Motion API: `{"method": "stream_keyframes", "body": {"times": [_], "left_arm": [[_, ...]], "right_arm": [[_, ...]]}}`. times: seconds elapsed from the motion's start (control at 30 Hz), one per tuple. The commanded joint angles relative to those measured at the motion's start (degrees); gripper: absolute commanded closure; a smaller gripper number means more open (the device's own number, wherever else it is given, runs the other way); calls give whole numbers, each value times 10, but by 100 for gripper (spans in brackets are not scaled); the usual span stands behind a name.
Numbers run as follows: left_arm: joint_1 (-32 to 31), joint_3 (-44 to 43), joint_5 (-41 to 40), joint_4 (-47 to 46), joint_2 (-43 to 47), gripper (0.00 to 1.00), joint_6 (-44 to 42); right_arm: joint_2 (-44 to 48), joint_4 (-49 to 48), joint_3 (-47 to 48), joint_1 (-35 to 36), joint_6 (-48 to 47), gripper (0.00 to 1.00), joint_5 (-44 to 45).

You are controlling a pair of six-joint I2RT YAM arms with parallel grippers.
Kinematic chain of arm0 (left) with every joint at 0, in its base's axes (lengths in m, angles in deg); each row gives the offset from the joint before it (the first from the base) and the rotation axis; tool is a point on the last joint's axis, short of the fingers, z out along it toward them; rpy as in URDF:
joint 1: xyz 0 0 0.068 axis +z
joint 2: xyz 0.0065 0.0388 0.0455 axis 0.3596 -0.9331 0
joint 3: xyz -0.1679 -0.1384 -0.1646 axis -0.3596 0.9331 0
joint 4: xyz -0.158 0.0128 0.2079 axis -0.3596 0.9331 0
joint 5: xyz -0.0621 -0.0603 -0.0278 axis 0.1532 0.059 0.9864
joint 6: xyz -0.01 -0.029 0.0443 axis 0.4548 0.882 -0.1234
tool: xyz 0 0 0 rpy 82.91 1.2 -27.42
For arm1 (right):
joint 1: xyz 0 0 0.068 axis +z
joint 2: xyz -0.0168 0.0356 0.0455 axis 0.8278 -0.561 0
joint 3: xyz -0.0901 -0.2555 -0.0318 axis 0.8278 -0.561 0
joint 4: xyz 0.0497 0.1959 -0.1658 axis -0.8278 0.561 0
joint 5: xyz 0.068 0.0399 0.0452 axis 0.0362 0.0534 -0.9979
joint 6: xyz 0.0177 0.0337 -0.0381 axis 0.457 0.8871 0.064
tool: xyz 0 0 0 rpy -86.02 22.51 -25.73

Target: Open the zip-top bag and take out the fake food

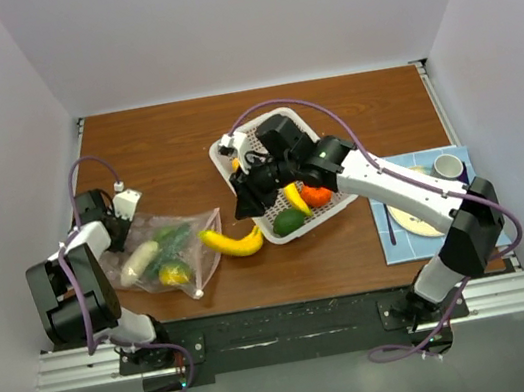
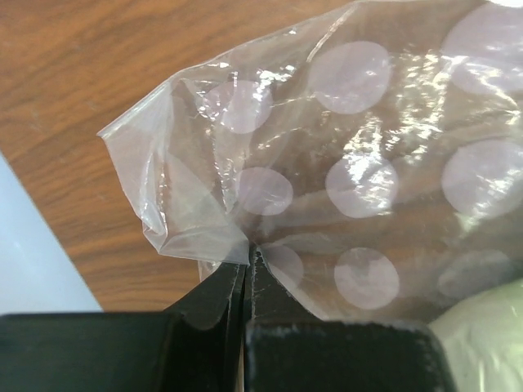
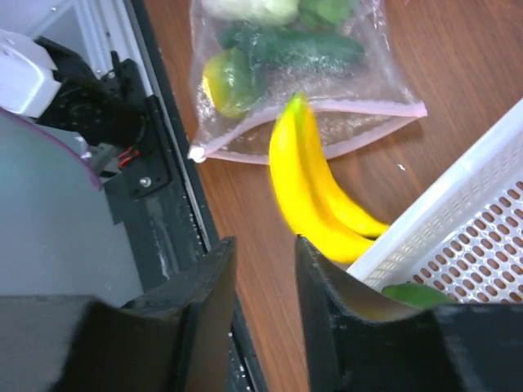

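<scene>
The clear zip-top bag [image 1: 173,255] lies on the table at the left. It holds a whitish piece [image 1: 139,262], a dark green piece [image 1: 172,240] and a yellow-green piece [image 1: 173,273]. My left gripper [image 1: 127,218] is shut on the bag's far corner [image 2: 204,220], its fingertips [image 2: 248,260] pinching the film. A yellow banana [image 1: 233,243] lies on the table between the bag and the white basket [image 1: 309,127]. My right gripper [image 1: 248,201] hangs open and empty above the banana [image 3: 315,192], with the bag [image 3: 327,98] beyond it.
The basket [image 3: 458,220] holds a green round fruit [image 1: 289,221], an orange piece [image 1: 318,195] and a yellow piece [image 1: 296,198]. A blue mat with a beige plate [image 1: 414,219], a fork and a cup [image 1: 448,166] lies at the right. The black base rail [image 3: 155,171] runs along the near edge.
</scene>
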Motion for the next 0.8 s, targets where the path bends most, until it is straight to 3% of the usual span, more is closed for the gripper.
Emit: {"method": "stream_keyframes", "body": {"times": [0.0,0.03,0.1,0.13,0.2,0.3,0.33,0.5,0.63,0.77], "left_arm": [[4,-8,45,43,33,100,22],[4,-7,48,47,41,100,24],[4,-6,56,55,47,100,24],[4,-4,57,55,52,100,24],[4,3,55,48,53,100,22],[4,7,49,40,44,100,20],[4,7,47,37,38,100,20],[4,1,48,36,27,100,24],[4,-3,39,33,25,100,21],[4,-7,44,36,25,100,23]], "right_arm": [[21,-11,42,-13,4,70,53],[18,-16,46,-16,7,80,119],[9,-14,53,-20,12,83,156],[-3,-15,60,-20,10,71,132],[-14,-11,59,0,11,59,110],[-27,-7,41,75,-28,40,162],[-29,-7,25,94,-35,29,171],[-51,-6,-26,167,-72,2,200],[-51,-10,-71,192,-64,1,221],[-51,-36,-114,202,-29,1,302]]}}
